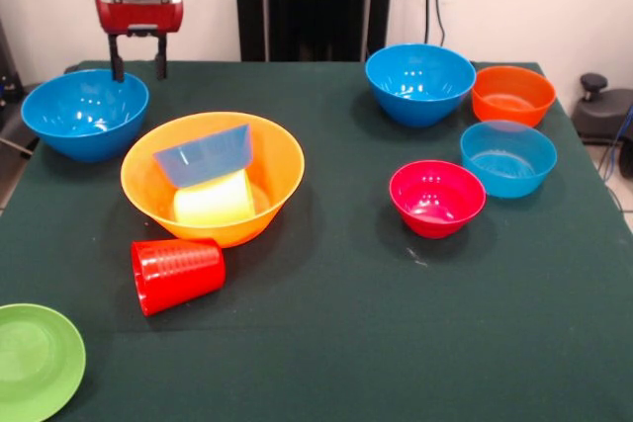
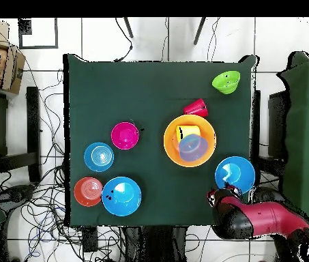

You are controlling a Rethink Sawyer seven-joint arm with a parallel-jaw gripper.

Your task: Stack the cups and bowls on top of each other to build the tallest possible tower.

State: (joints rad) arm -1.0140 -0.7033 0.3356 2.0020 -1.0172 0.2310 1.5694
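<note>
My gripper (image 1: pixel 138 69) is open and empty. It hangs above the far rim of a deep blue bowl (image 1: pixel 84 114) at the back left. In the overhead view the gripper (image 2: pixel 220 198) shows beside this bowl (image 2: pixel 234 174). The big yellow-orange bowl (image 1: pixel 280 167) holds the yellow cup (image 1: pixel 213 201), lying on its side, and a paler translucent blue bowl (image 1: pixel 205 153) tilted against it. The red ribbed cup (image 1: pixel 178 274) lies on its side on the cloth just in front of that bowl. A light green bowl (image 1: pixel 35 358) sits at the near left corner.
On the right stand a second deep blue bowl (image 1: pixel 420 83), an orange bowl (image 1: pixel 512 94), a paler blue bowl (image 1: pixel 507 157) and a pink-red bowl (image 1: pixel 437 197), the first two touching. The table is covered in dark green cloth (image 1: pixel 336 323).
</note>
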